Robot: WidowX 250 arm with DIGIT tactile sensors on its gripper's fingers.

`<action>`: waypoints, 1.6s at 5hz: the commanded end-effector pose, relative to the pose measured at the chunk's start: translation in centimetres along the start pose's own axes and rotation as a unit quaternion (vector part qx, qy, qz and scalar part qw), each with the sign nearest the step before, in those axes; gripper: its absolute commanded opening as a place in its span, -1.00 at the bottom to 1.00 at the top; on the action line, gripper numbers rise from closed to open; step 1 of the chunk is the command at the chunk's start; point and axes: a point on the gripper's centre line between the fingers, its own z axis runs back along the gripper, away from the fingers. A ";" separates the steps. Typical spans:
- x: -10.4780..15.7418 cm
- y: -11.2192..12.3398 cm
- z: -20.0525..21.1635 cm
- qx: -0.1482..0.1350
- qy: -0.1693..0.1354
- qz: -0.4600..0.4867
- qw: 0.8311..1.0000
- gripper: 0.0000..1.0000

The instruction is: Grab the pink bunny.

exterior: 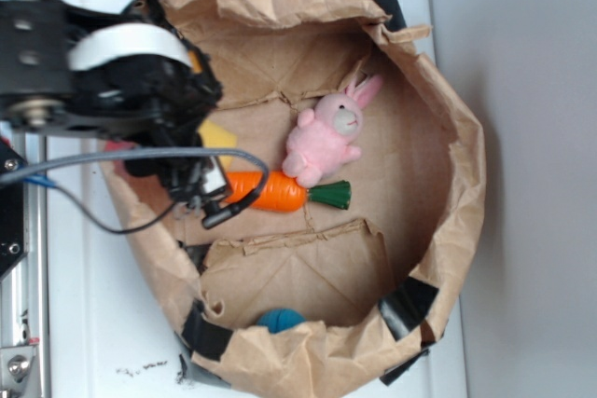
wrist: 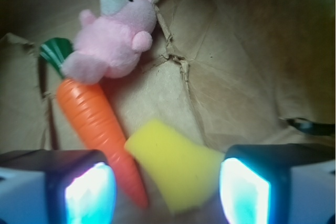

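Lying on the brown-paper floor of the bag (exterior: pixel 448 128), the pink bunny (exterior: pixel 325 141) rested near the middle, its ears pointed toward the bag's creased wall. Its lower body touched the orange carrot (exterior: pixel 270 191) close to the carrot's green top (exterior: pixel 332 195). In the wrist view, the pink bunny (wrist: pixel 113 43) sat above the carrot (wrist: pixel 100 129), which ran diagonally down toward the left finger. A yellow wedge-shaped piece (wrist: pixel 176 169) lay just beside the carrot's tapered end, between the two fingers. The gripper (wrist: pixel 168 187) was spread apart, with its pads (wrist: pixel 244 192) separated and clamping nothing. In the exterior view, the gripper (exterior: pixel 207 195) hung over the carrot's narrow end, apart from the bunny. A blue object (exterior: pixel 280 320) was partly visible behind a paper fold at the bag's near edge. The bag stood on a white surface (exterior: pixel 93 323).
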 end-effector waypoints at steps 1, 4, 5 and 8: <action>0.4 0.9 0.3 0.004 -0.010 0.013 1.000 1.00; 7.6 -4.7 -1.5 0.002 0.007 0.092 0.996 1.00; 10.5 -4.3 -3.6 0.017 -0.005 0.100 0.995 1.00; 11.9 -3.9 -7.9 0.059 -0.040 0.078 0.994 1.00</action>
